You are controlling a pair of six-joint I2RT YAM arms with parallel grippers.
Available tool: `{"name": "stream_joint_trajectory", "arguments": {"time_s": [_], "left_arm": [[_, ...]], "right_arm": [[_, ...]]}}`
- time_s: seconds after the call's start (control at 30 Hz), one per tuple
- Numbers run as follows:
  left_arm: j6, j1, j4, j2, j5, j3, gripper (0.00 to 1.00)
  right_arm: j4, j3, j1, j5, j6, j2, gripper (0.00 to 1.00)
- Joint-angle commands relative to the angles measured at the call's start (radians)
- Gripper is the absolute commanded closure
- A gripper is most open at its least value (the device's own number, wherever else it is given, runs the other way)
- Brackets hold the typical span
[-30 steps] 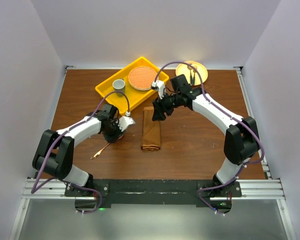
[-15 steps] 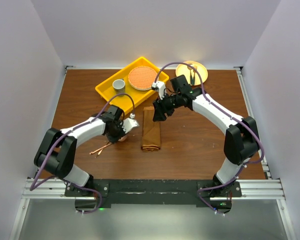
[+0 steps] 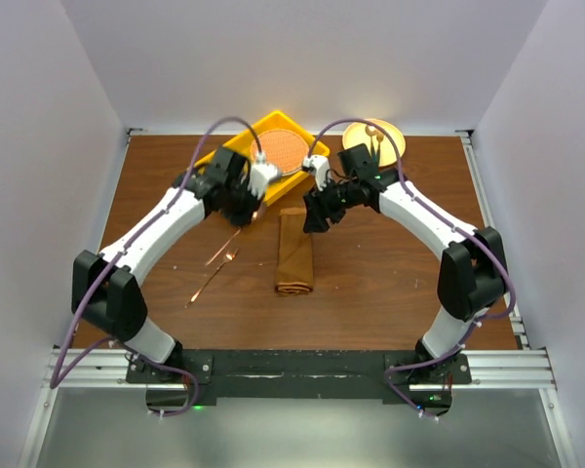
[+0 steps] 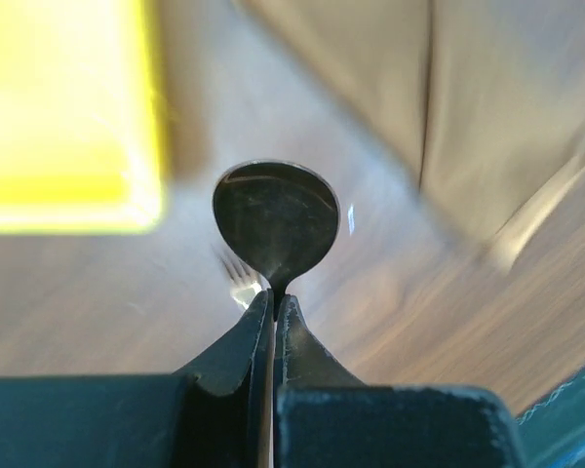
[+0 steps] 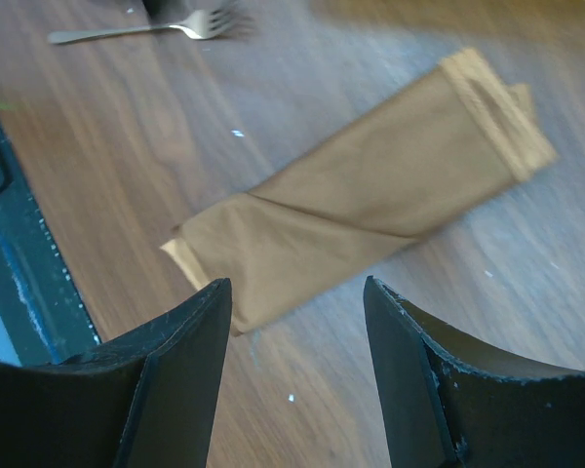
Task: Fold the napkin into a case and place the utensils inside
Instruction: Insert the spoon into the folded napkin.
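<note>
The napkin lies folded into a narrow rust-brown case (image 3: 294, 255) mid-table, also seen in the right wrist view (image 5: 370, 210) and the left wrist view (image 4: 497, 107). My left gripper (image 3: 237, 212) hangs between the yellow tray and the case's far end. Its jaws (image 4: 273, 298) are shut on the neck of a spoon, whose dark oval bowl (image 4: 276, 218) sticks out ahead. My right gripper (image 3: 313, 220) hovers over the case's far end, open (image 5: 294, 292), holding nothing. A slim fork (image 3: 212, 276) lies on the table left of the case, seen too in the right wrist view (image 5: 141, 29).
A yellow tray (image 3: 201, 174) at the back holds an orange plate (image 3: 278, 151); its edge shows in the left wrist view (image 4: 68, 107). A pale yellow plate (image 3: 390, 136) with a dark-handled utensil (image 3: 375, 146) stands at the back right.
My left gripper shut on the spoon near the table's left front, lifted it and swung away toward the tray. The fork stayed on the table. The right arm barely moved.
</note>
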Motion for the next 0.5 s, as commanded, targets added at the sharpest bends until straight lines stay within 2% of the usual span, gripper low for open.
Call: {"name": "stream_joint_trajectory", "arguments": {"time_s": [0.0,0.13,0.2,0.27,0.47], "left_arm": [[-0.315,-0.004,-0.003,0.070,-0.023,0.293,1.00],[-0.489,-0.016,0.012,0.250,-0.072,0.555,1.00],[-0.579,-0.040,0.021,0.312,-0.145,0.652,1.00],[-0.637,-0.062,0.040,0.384,-0.248,0.702,1.00],[-0.757,-0.117,0.101,0.496,-0.395,0.769,1.00]], "right_arm": [[-0.007,0.011,-0.063,0.045,0.033,-0.054,0.40],[0.010,-0.039,-0.129,0.084,0.041,-0.100,0.39],[0.004,-0.050,-0.149,0.099,0.042,-0.120,0.38],[-0.007,-0.064,-0.172,0.113,0.041,-0.131,0.38],[-0.017,-0.101,-0.208,0.131,0.048,-0.171,0.38]]}}
